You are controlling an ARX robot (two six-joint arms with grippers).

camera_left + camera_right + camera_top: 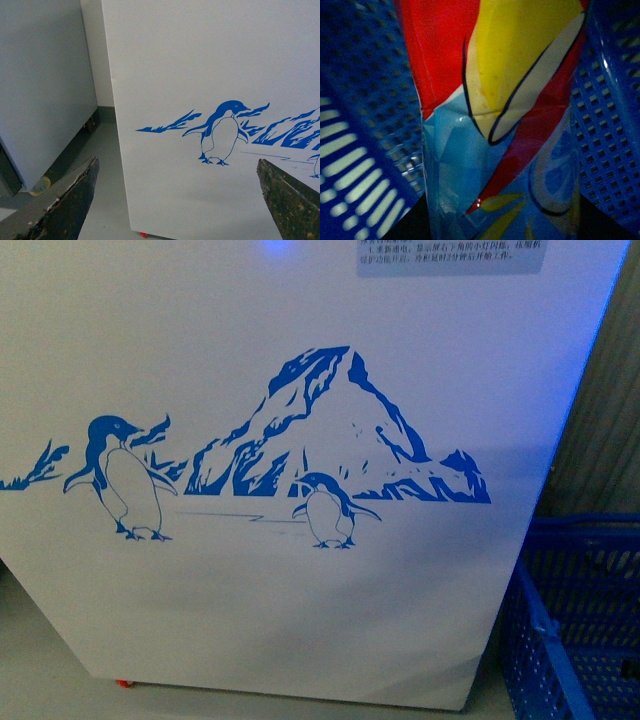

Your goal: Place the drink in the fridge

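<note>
The fridge's white front (pixel 300 610) with the blue penguin-and-mountain print fills the front view; its lids and basket are out of view. It also shows in the left wrist view (pixel 200 65), close ahead of my left gripper (pixel 180 200), which is open and empty with dark worn fingertips (pixel 75 200) wide apart. My right gripper is shut on the drink (pixel 495 125), a package in red, yellow and light blue that fills the right wrist view; the gripper's fingers are partly hidden behind it. Neither arm shows in the front view.
A blue perforated plastic basket (pixel 580 620) stands on the floor right of the fridge; its walls (pixel 365 100) surround the drink in the right wrist view. A plain pale grey cabinet (pixel 40 85) stands left of the fridge, with a narrow floor gap (pixel 100 150) between.
</note>
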